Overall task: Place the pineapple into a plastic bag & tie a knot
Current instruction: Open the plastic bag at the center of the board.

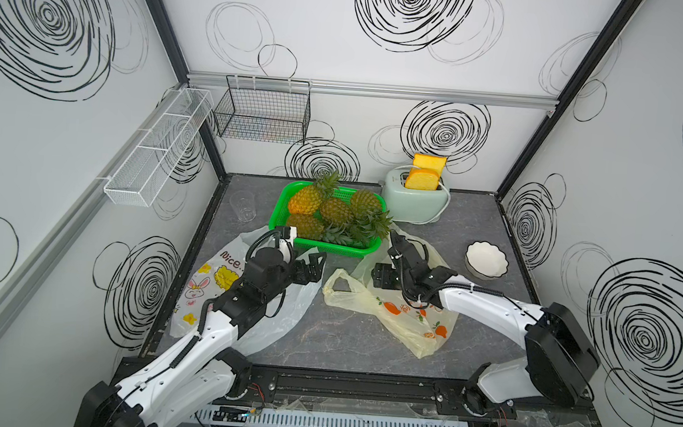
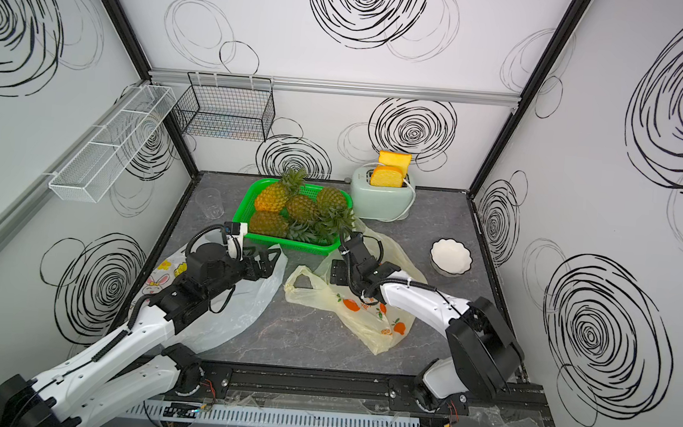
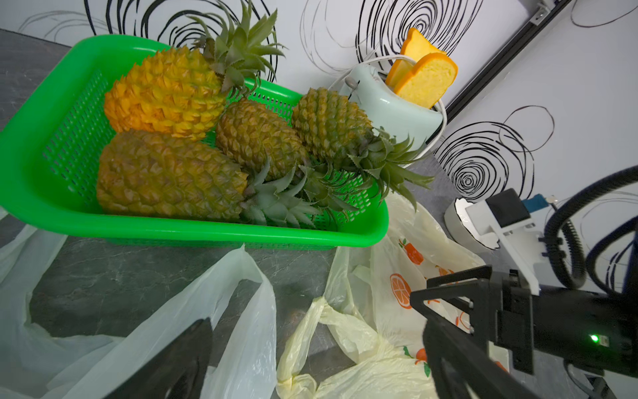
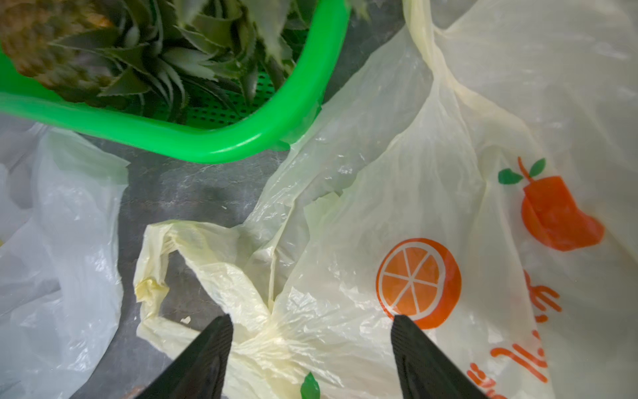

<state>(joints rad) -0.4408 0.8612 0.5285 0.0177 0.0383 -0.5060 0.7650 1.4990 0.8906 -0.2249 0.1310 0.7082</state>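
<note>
Between the parted right fingers (image 4: 423, 355), yellow bag (image 4: 345, 241); pineapples (image 4: 51, 45) beyond, in basket (image 4: 207, 152).

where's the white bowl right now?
In both top views the white bowl sits on the table, right side, right of the yellow bag, nearer the robot than the toaster.

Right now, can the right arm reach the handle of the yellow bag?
Probably yes. The right gripper hangs close over the yellow bag, jaws open, and the handle lies flat on the table beside it with nothing over it.
</note>
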